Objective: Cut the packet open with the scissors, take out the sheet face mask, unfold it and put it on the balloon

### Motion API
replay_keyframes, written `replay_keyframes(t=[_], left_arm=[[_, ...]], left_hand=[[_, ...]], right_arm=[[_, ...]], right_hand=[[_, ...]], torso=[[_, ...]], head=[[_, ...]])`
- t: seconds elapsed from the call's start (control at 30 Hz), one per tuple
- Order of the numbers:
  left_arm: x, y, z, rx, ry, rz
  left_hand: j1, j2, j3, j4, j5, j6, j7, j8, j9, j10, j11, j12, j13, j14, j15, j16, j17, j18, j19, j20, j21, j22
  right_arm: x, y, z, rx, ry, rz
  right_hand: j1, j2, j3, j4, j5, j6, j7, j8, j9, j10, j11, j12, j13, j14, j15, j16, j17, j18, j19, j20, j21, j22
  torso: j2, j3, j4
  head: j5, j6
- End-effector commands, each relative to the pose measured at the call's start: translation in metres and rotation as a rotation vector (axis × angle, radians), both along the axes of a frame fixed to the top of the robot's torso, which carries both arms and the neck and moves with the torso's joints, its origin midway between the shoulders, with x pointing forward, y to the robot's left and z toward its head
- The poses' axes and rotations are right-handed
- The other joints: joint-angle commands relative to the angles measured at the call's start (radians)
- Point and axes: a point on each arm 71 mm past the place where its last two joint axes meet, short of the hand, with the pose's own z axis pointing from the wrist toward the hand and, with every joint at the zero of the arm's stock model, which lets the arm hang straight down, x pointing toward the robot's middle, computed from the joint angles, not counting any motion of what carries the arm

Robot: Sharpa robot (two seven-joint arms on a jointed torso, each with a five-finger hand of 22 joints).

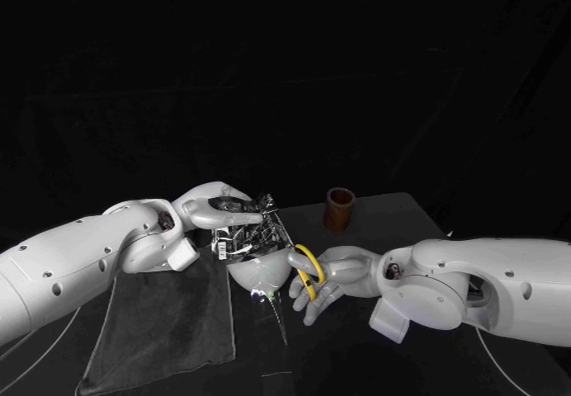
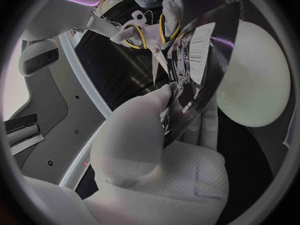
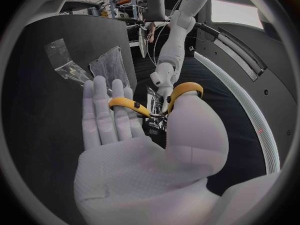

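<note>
Silver foil packet (image 1: 247,235) hangs from my left hand (image 1: 220,210), pinched near its top edge between thumb and fingers, with its long axis running down toward the white balloon (image 2: 256,80) just behind it. My right hand (image 1: 331,276) grips the scissors (image 1: 307,271) through their yellow loops. Their long axis lies across the table and the blades point at the packet's edge; whether the tip touches, I cannot tell. I count one packet, one pair of scissors, one balloon, one brown tube (image 1: 339,208) and one dark cloth (image 1: 167,322) below the left forearm.
</note>
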Motion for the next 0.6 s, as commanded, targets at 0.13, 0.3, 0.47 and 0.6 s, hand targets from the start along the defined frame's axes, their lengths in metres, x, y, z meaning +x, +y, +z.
replay_keyframes(t=[0.13, 0.3, 0.47, 0.6], left_arm=[[-0.0008, 0.001, 0.002, -0.017, -0.005, -0.02], [-0.0003, 0.004, 0.0017, -0.015, -0.006, -0.015], [0.0001, 0.0077, 0.0015, -0.014, -0.007, -0.011], [-0.0009, 0.0088, 0.0019, -0.017, -0.007, -0.013]], left_hand=[[0.002, 0.005, 0.022, -0.026, 0.006, 0.009, 0.001, 0.003, 0.021, 0.001, -0.006, 0.001, 0.002, -0.002, -0.001, 0.001, 0.001, 0.013, -0.005, 0.0, 0.007, 0.001], [0.002, 0.005, 0.022, -0.026, 0.006, 0.009, 0.001, 0.003, 0.021, 0.001, -0.006, 0.001, 0.002, -0.002, -0.001, 0.001, 0.001, 0.013, -0.005, 0.0, 0.007, 0.001], [0.002, 0.005, 0.022, -0.027, 0.006, 0.009, 0.0, 0.003, 0.022, 0.001, -0.006, 0.001, 0.002, -0.003, -0.001, 0.001, 0.001, 0.013, -0.006, 0.0, 0.008, 0.002], [0.002, 0.005, 0.022, -0.027, 0.006, 0.009, 0.0, 0.003, 0.022, 0.001, -0.006, 0.001, 0.002, -0.003, -0.001, 0.001, 0.001, 0.013, -0.006, 0.0, 0.008, 0.002]], right_arm=[[-0.0021, -0.0036, 0.0024, 0.008, -0.017, -0.002], [-0.0047, -0.0046, 0.004, 0.011, -0.02, -0.003], [-0.0065, -0.0057, 0.0051, 0.013, -0.021, -0.005], [-0.0056, -0.007, 0.0048, 0.012, -0.023, -0.007]], right_hand=[[-0.003, 0.005, 0.008, 0.001, 0.005, -0.038, 0.044, -0.004, -0.002, 0.005, 0.006, 0.005, -0.004, 0.003, -0.001, -0.008, -0.002, 0.015, 0.0, 0.007, -0.006, -0.002], [-0.003, 0.005, 0.008, 0.001, 0.005, -0.038, 0.044, -0.004, -0.002, 0.005, 0.006, 0.005, -0.004, 0.003, -0.001, -0.008, -0.002, 0.015, 0.0, 0.007, -0.006, -0.002], [-0.001, 0.008, 0.01, 0.001, 0.005, -0.036, 0.044, -0.004, -0.003, 0.006, 0.006, 0.005, -0.008, 0.003, -0.001, -0.01, -0.005, 0.015, 0.0, 0.007, -0.008, -0.004], [0.0, 0.01, 0.012, 0.001, 0.004, -0.036, 0.044, -0.005, -0.004, 0.007, 0.006, 0.005, -0.011, 0.004, -0.001, -0.011, -0.006, 0.015, 0.0, 0.007, -0.01, -0.006]], torso=[[-0.001, 0.0004, 0.0001], [0.0, -0.0003, -0.001], [0.0, 0.0003, 0.0], [0.001, -0.0005, -0.0001]], head=[[-0.001, 0.001], [-0.003, 0.001], [-0.005, 0.0], [-0.007, -0.001]])
